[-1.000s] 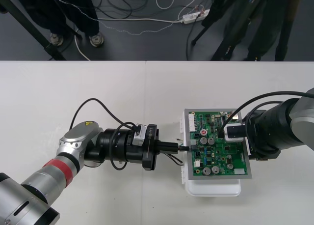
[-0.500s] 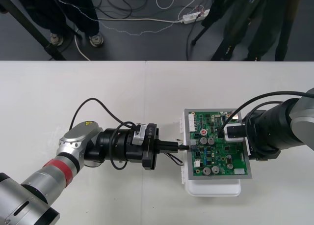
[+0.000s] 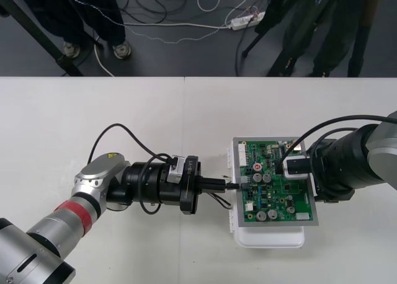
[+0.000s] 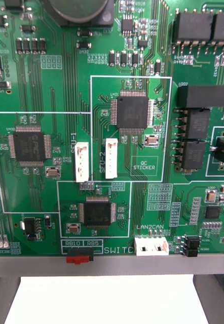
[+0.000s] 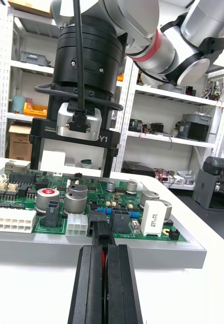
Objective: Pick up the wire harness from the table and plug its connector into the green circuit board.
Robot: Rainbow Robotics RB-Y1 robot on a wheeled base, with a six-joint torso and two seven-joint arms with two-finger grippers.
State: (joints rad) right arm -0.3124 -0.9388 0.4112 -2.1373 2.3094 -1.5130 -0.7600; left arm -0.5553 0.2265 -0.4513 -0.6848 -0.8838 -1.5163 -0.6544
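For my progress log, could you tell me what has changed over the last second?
Nothing visibly changed. The left gripper stays shut on the thin red-and-black wire harness at the green circuit board's left edge; the right gripper stays open over its right side.

robotics lab, plain light table (image 3: 124,116), cables (image 3: 162,25) and power strip (image 3: 245,21) on dark floor (image 3: 186,57), tripod legs (image 3: 263,36)

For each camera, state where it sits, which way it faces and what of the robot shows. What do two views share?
Front view: overhead, steeply down at the table; left arm, right arm show.
Right wrist view: close above the green circuit board, facing down; right gripper open.
Left wrist view: level across the board toward the right gripper; left gripper shut on the harness.
Shared: the board.
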